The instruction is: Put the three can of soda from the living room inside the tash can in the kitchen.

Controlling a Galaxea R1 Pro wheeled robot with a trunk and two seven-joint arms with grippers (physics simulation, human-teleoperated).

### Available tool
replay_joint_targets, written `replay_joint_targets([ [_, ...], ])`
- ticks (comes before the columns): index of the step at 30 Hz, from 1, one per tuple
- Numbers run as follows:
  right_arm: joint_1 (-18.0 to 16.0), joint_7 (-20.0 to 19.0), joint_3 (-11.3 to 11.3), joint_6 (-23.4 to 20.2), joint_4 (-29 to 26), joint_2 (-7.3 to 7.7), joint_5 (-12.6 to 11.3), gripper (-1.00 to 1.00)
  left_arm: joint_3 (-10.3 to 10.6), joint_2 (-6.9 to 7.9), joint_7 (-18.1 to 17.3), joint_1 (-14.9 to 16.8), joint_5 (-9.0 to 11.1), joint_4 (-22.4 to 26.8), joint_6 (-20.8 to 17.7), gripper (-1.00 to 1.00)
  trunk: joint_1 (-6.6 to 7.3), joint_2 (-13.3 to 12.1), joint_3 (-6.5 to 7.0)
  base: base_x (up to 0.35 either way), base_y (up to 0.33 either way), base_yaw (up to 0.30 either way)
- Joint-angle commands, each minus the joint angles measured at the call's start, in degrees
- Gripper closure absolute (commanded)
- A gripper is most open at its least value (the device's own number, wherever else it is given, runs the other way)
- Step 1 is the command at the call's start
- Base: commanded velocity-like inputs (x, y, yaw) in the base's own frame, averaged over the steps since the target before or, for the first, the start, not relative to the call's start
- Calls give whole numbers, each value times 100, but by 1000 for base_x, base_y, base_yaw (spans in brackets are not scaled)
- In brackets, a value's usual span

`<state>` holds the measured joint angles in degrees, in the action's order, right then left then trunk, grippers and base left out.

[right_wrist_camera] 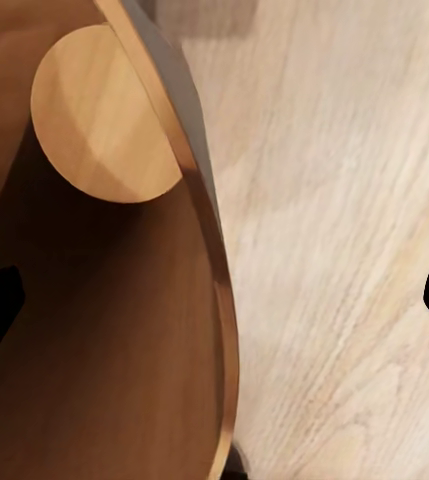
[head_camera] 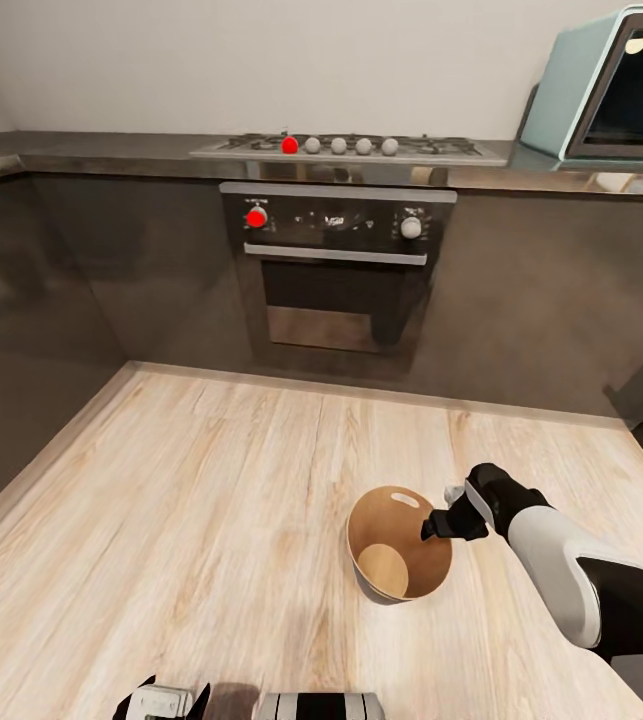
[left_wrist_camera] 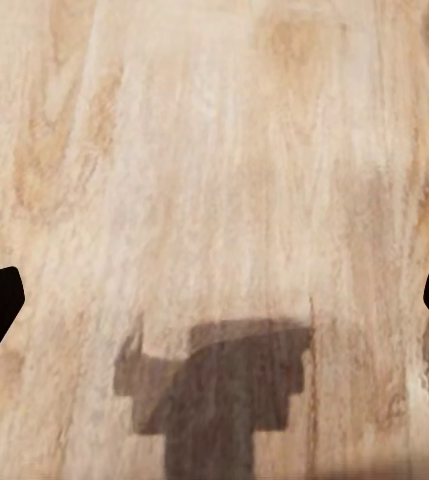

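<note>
On the pale wood floor of the kitchen, in front of the oven (head_camera: 336, 280): the tash can (head_camera: 398, 598) stands upright, mouth open to the ceiling, orange-brown inside, round base bare. No soda can shows in it, and none in either gripper.

Right gripper (head_camera: 439, 525) hangs at the bin's rim, at about 2 o'clock from the bin's centre in the head view, fingers pointing down and inward. Right wrist view looks straight down past the rim (right_wrist_camera: 210, 250): bin interior on one side, floor (right_wrist_camera: 344, 250) on the other, so the tool sits astride the edge rather than over the middle. Its fingertips show as dark wedges at opposite edges of that view, well apart, the bin's rim and wall between them.

Left gripper (head_camera: 159, 702) is low at 6 to 7 o'clock in the head view, near the robot's base, well apart from the bin. Left wrist view gives bare floorboards (left_wrist_camera: 214, 160) and the gripper's own shadow; fingertips likewise at the far edges, spread, empty.

Relation that matters: the bin's long axis is vertical, its opening lies toward 8 o'clock from the right gripper, just beside it. Right arm is much the nearer. My reading: both grippers carry nothing, so the next move is likely to close the right one on the bin's rim
</note>
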<state>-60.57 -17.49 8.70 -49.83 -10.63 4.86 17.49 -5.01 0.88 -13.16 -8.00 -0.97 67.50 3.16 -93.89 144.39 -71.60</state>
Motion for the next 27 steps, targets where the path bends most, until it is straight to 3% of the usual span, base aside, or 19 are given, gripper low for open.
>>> replay_joint_targets([
  [1, 0, 0, 0, 0, 0, 1, 0, -100, 0, 0, 0, 0, 0, 0, 0, -100, 0, 0, 0, 0, 0, 0],
  [8, 1, 0, 0, 0, -2, 5, 0, -100, 2, 0, -1, 0, 0, 0, 0, -100, -15, 8, -133, 0, 0, 0],
  [27, 1, -4, 0, 1, -9, 6, 0, -100, 2, 0, 4, -2, 0, 0, 0, -100, -15, 8, -133, 0, 0, 0],
])
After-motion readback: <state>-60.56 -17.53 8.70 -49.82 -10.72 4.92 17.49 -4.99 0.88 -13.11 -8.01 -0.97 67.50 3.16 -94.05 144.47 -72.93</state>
